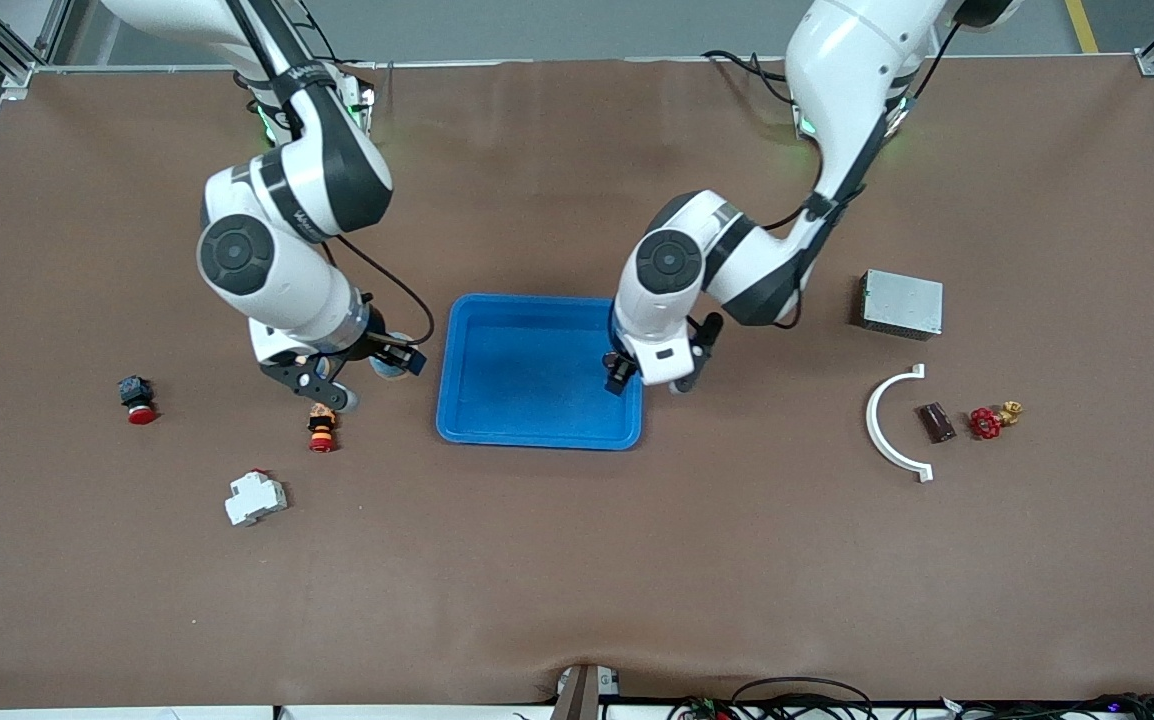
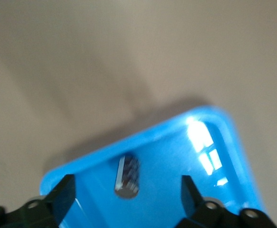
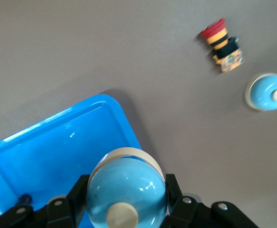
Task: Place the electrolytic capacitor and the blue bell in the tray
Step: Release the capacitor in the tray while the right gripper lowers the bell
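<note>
Electrolytic capacitor (image 2: 127,175): in the left wrist view it sits free between the wide-open left gripper (image 2: 128,190) fingers, over the blue tray (image 2: 224,142). Front view: right gripper (image 1: 337,380) hangs beside the tray (image 1: 457,400), toward the right arm's end. Right wrist view: jaws clamp the blue bell (image 3: 126,190); it should be carried fully over the rim before release.

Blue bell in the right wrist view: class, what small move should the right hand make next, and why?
Probably carry the blue bell sideways over the tray, then release: the right hand grips it beside the tray's rim, not yet over its floor.
</note>
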{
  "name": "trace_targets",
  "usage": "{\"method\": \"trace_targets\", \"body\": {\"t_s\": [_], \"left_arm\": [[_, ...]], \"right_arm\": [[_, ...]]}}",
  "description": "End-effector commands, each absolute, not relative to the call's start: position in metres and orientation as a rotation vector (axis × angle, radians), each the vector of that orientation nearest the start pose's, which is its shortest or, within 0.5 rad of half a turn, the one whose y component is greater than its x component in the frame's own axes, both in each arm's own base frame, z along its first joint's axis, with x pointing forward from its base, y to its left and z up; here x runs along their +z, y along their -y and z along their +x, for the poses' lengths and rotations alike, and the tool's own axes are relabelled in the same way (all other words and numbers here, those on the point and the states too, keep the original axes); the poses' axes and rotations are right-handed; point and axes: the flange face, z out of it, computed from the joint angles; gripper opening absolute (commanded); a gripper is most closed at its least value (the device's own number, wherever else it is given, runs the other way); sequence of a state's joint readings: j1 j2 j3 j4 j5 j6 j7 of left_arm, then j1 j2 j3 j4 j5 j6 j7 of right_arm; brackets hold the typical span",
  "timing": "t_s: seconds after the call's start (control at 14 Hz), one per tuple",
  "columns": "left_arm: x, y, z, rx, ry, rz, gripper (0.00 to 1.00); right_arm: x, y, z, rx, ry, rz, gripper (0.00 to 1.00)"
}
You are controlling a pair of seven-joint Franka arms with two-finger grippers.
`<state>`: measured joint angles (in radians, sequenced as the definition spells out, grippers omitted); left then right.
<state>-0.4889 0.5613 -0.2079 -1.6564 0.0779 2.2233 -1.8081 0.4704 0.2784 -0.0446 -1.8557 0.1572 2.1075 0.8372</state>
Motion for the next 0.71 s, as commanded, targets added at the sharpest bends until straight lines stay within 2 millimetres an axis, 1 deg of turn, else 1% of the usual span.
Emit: {"method": "trace_targets", "body": {"t_s": [0.0, 0.21, 0.43, 0.5, 0.64], "left_arm": [[0.327, 0.372, 0.558, -0.02, 1.641, -2.67, 1.0], [0.338, 0.321, 0.579, -0.024, 1.583, -2.676, 1.0], [0.341, 0.268, 0.588, 0.03, 1.478, -2.658, 1.0], [0.34, 0.247, 0.591, 0.051, 1.447, -2.654, 1.0], [0.325, 0.206, 0.596, 0.094, 1.382, -2.649, 1.0]], "right_arm": [[0.344, -0.291, 0.537, 0.096, -0.822, -2.929, 0.0], [0.315, -0.313, 0.518, 0.072, -0.877, -2.911, 0.0], [0.293, -0.343, 0.498, 0.103, -0.924, -2.922, 0.0], [0.288, -0.35, 0.493, 0.104, -0.936, -2.922, 0.0], [0.271, -0.361, 0.477, 0.092, -0.936, -2.925, 0.0]]}}
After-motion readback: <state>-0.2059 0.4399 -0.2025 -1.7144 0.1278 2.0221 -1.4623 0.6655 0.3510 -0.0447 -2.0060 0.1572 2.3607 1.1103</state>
